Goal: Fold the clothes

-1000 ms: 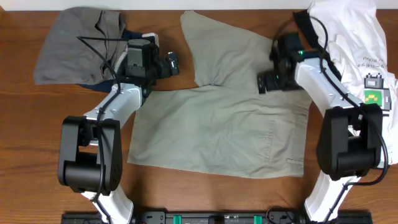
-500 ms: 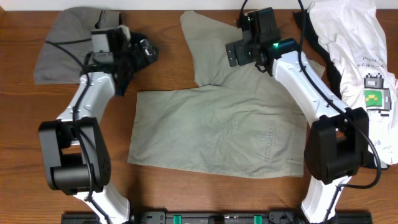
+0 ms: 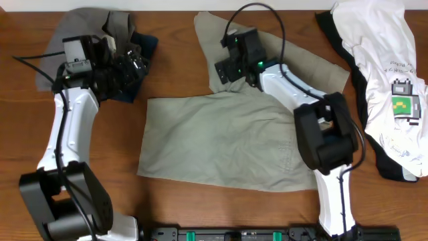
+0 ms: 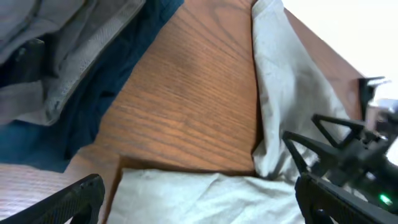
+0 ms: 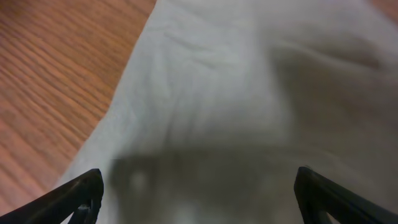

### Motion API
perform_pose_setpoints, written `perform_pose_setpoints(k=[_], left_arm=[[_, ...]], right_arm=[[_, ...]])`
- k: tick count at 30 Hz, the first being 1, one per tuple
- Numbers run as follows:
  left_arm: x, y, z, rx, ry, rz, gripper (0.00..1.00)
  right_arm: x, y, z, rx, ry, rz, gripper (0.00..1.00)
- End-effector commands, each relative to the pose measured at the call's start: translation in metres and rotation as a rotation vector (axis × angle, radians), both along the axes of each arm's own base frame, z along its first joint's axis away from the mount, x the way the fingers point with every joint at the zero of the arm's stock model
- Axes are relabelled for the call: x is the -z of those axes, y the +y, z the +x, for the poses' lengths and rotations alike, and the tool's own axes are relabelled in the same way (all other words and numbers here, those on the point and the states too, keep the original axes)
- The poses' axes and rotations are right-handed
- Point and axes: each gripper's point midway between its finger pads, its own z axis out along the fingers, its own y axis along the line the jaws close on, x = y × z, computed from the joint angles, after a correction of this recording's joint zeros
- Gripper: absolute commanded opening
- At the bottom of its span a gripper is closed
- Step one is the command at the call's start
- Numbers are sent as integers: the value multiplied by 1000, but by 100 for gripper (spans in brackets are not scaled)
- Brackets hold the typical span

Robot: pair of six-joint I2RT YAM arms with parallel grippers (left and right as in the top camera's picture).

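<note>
The khaki shorts (image 3: 234,144) lie spread flat mid-table, one leg (image 3: 210,37) pointing to the far edge. My right gripper (image 3: 221,71) hovers open over that leg near the crotch; in the right wrist view its fingers (image 5: 81,198) straddle khaki cloth (image 5: 249,93) with nothing between them. My left gripper (image 3: 138,67) stands open beside the grey piece (image 3: 50,67) and navy piece (image 3: 148,44), left of the shorts. From the left wrist, its open gripper (image 4: 199,208) looks over the shorts' top edge (image 4: 205,199).
A white tee with a green print (image 3: 394,67) is heaped at the far right on a black piece (image 3: 391,167). Bare wooden table (image 3: 174,60) separates the grey pile from the shorts' leg. The right arm's gripper (image 4: 348,152) shows in the left wrist view.
The right arm has swept left across the shorts to the upright leg. The left arm has swung left and back onto the grey and navy pile. Both grippers stayed open.
</note>
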Motion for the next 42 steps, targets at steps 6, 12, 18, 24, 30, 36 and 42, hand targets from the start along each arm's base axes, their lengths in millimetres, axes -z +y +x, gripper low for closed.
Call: perform_pose_setpoints(k=[6, 12, 18, 24, 30, 36, 42], left_arm=[[5, 9, -4, 12, 22, 89, 99], [8, 9, -6, 15, 31, 90, 98], [11, 9, -6, 16, 39, 88, 98], [15, 8, -9, 20, 49, 88, 98], [34, -1, -18, 39, 100, 78, 98], [67, -46, -5, 136, 128, 59, 98], [87, -86, 24, 149, 73, 19, 98]], right_arm=[[21, 36, -27, -192, 82, 86, 93], [39, 35, -70, -322, 242, 74, 93], [52, 24, -100, -351, 372, 31, 92], [58, 14, -145, -477, 518, 6, 94], [53, 3, -179, -561, 630, -9, 99], [10, 10, -170, -583, 547, 16, 99], [-54, -3, -138, -443, 410, -8, 99]])
